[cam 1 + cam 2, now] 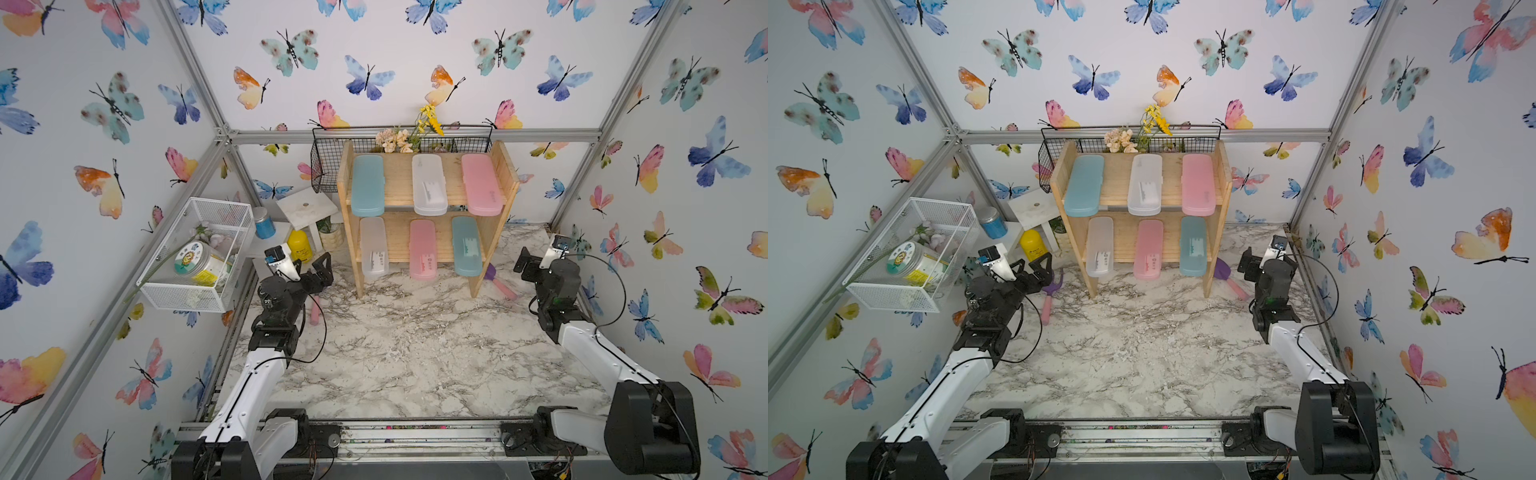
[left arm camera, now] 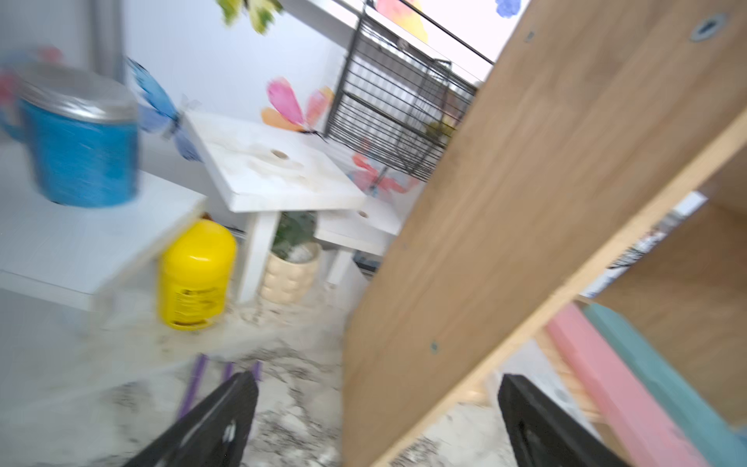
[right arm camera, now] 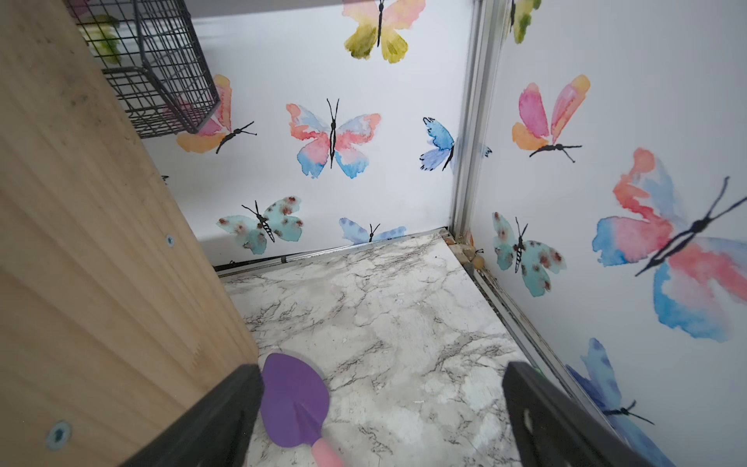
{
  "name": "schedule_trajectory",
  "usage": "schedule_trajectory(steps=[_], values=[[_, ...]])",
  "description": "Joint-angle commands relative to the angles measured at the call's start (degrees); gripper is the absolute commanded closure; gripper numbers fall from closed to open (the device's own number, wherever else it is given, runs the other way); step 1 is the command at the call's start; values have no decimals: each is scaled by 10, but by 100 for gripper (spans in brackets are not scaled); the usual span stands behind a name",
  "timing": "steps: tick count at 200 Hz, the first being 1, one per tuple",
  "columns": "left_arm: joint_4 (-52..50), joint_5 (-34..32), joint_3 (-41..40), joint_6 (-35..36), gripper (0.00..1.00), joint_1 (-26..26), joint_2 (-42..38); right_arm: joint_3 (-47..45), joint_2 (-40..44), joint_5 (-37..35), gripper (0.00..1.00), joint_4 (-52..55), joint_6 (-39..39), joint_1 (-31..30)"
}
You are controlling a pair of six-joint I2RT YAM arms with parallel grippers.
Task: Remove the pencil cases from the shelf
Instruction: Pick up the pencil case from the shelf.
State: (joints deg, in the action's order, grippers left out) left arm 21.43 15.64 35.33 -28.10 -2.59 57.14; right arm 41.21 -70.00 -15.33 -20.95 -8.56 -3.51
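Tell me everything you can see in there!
table: one; marble; underneath.
shelf: one; light wood; back of table.
pencil cases: six; two teal, two pink, two white; three per shelf level.
black basket: one; behind shelf, holding flowers.
white basket: one; side wall, holding labelled jar.
stand: one; white; beside shelf.
blue jar: one; on stand.
yellow bottle: one; beside stand.
plant pot: one; cream; under stand.
garden tools: two; purple, pink handles; either side of shelf.
left pincer, right pincer: black; open, empty.

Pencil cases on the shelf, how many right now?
6, all on the shelf. Upper tier: upper teal, upper white, upper pink. Lower tier: lower white, lower pink, lower teal. Both tiers show fully in both top views, so hidden ones are unlikely.
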Motion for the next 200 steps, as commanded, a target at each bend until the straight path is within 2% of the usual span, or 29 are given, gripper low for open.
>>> schedule_trajectory(steps=[1, 20, 41, 72, 101, 150, 200], values=[[-66, 208, 9, -148, 1, 0, -5, 6, 39, -26, 1, 188, -43, -2], [-59, 259, 6, -193, 1, 0, -10, 7, 75, -1, 1, 222, -55, -2], [-56, 269, -5, -223, 1, -1, -21, 23, 80, 17, 1, 260, -58, -2], [26, 311, -33, -300, 1, -7, 6, 45, 72, 33, 1, 296, -60, -2], [60, 304, -26, -321, 1, -31, 36, 51, 75, 43, 1, 299, -63, -2], [142, 299, 8, -363, 12, -66, 129, 63, 54, 45, 2, 305, -63, -2], [134, 285, 42, -353, 24, -73, 174, 74, 36, 46, 1, 303, -57, -2]])
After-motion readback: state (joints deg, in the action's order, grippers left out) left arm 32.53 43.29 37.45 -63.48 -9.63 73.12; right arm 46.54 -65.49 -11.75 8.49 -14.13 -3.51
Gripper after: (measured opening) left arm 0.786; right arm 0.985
